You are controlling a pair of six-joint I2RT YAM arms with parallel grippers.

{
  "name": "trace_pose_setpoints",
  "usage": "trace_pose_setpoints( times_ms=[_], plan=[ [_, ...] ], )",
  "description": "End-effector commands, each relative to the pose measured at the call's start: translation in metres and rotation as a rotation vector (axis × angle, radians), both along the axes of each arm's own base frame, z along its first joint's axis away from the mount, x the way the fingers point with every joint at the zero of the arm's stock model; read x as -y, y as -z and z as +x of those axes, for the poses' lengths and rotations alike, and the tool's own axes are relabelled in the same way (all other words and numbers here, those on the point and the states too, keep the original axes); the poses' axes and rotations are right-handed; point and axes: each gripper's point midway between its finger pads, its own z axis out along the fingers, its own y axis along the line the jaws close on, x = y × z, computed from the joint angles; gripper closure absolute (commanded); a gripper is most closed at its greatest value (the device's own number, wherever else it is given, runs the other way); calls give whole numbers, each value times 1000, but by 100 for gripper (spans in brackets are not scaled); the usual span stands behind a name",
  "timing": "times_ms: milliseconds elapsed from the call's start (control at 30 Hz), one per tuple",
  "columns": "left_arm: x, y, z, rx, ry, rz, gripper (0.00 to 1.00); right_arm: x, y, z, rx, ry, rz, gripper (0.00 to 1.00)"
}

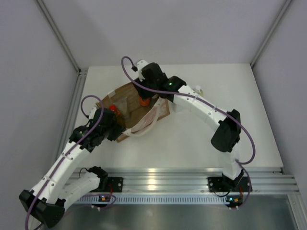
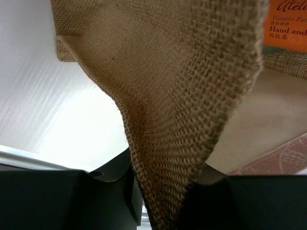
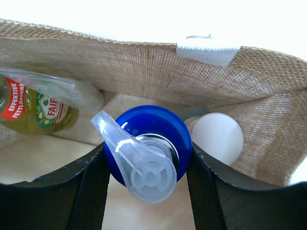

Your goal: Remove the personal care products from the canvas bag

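Observation:
The brown canvas bag lies open on the table. My left gripper is shut on its near edge, and the jute fabric is pinched between the jaws. My right gripper reaches into the bag and is shut on a blue bottle with a clear pump, its orange body showing from above. Inside the bag lie a yellow bottle with a red cap and a white rounded bottle. An orange label shows past the fabric.
The bag's off-white webbing handles trail toward the near side, and one is stitched to the far wall. A small white item stands on the table behind the right arm. Grey walls close in on both sides.

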Motion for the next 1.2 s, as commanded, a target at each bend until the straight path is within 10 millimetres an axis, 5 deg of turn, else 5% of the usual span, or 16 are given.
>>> trace_pose_setpoints(
  times_ms=[0, 367, 633, 867, 967, 1167],
  plan=[
    [1, -8, 4, 29, -15, -15, 69, 15, -116, -6, 173, 11, 173, 100],
    [1, -8, 3, 28, -17, -22, 69, 52, -203, -39, 272, 27, 289, 100],
    [2, -7, 3, 23, -14, -29, 69, 127, -258, -38, 391, 212, 332, 100],
    [4, -7, 2, 19, -9, -36, 69, 214, -252, -12, 403, 403, 270, 100],
    [5, -8, 1, 21, -4, -41, 69, 257, -231, 6, 385, 518, 210, 100],
    [5, -10, 0, 28, 1, -44, 69, 305, -200, 28, 376, 641, 190, 100]
  ],
)
